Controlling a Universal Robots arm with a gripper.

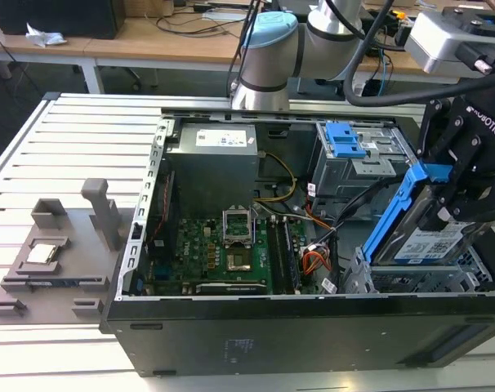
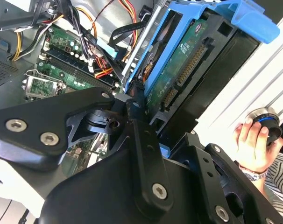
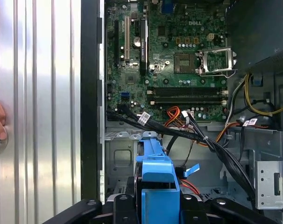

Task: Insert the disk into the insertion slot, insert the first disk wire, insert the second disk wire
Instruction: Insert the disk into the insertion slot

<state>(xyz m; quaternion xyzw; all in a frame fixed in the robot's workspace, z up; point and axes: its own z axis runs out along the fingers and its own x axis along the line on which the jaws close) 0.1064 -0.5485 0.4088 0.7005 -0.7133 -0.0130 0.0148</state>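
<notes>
At one insertion slot (image 1: 476,269), the tool (image 1: 448,204) grips one tilted disk (image 1: 431,241).

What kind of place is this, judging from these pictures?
Probably a robotics lab or test workshop: a robot arm whose gripper holds the disk over an open computer case, on a slotted metal table, with cable-strewn desks behind.

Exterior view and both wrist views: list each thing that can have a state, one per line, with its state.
Silver hard drive in a blue plastic carrier: held tilted, not seated.
Black pincer: shut on the drive.
Silver perforated metal drive cage: drive not fully in.
Black computer case: side open.
Drive's connector: no wire plugged in.
</notes>
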